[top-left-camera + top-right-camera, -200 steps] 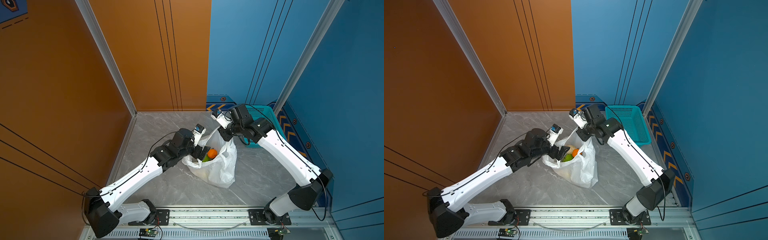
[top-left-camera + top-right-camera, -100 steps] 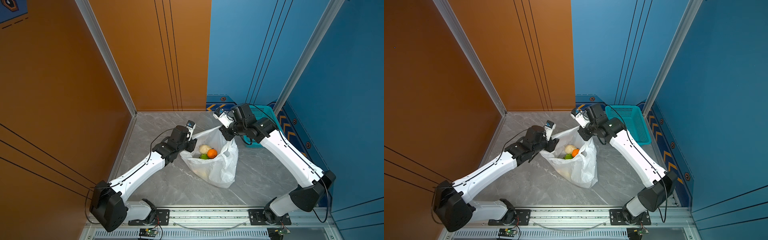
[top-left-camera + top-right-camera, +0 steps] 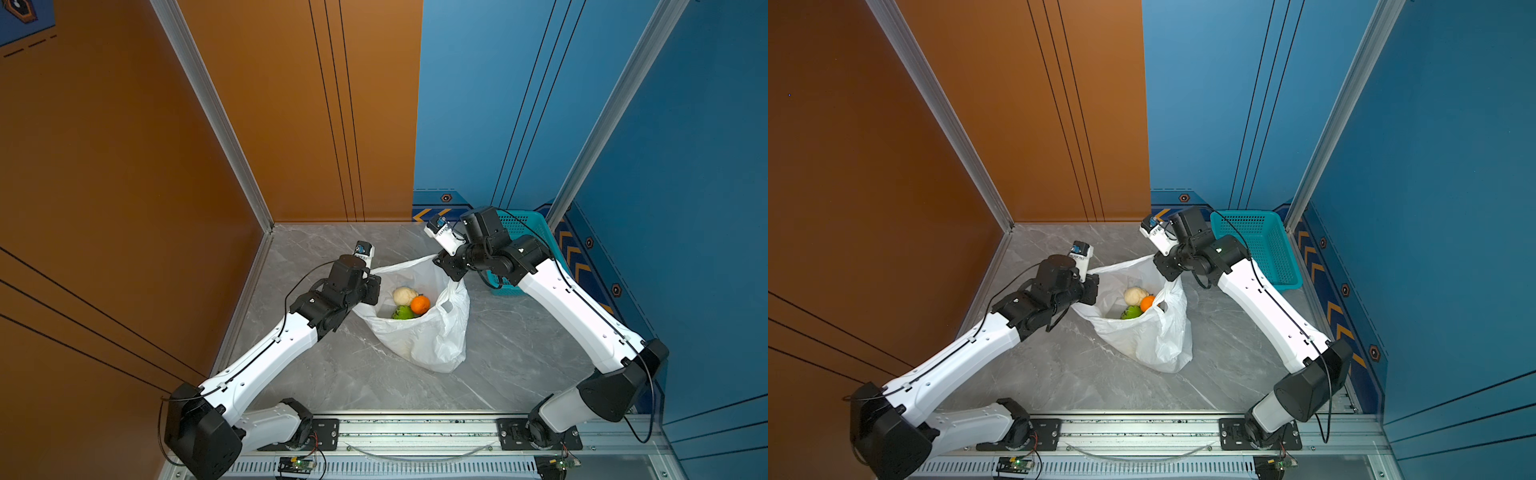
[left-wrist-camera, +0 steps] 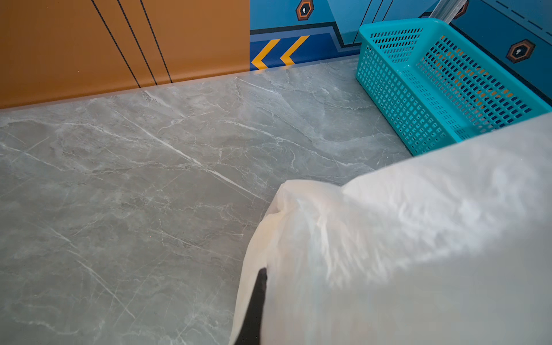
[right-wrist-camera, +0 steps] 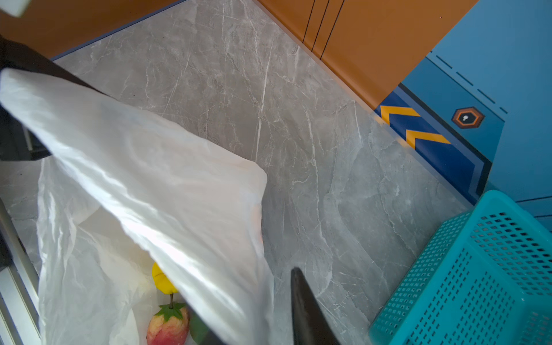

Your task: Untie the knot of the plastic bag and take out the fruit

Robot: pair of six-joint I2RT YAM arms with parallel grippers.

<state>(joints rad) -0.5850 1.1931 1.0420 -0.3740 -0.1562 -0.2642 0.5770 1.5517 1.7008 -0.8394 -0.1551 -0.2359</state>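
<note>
The left gripper clamps the plastic bag rim, right gripper jaws apart; keep the mouth taut, fruit between them.

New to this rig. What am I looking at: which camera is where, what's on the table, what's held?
Two robot arms, left arm and right arm, stand at the near edge of the table, each with a two-finger gripper. Both top views come from one overhead stereo camera; the other two from wrist cameras. On the table: the plastic bag and a teal basket. The bag's mouth is open, showing a cream-white fruit, an orange fruit and a green fruit; the right wrist view adds a yellow fruit and a red-pink fruit. The left gripper is shut on the bag's rim. The right gripper is at the opposite rim; its grip is unclear.
</note>
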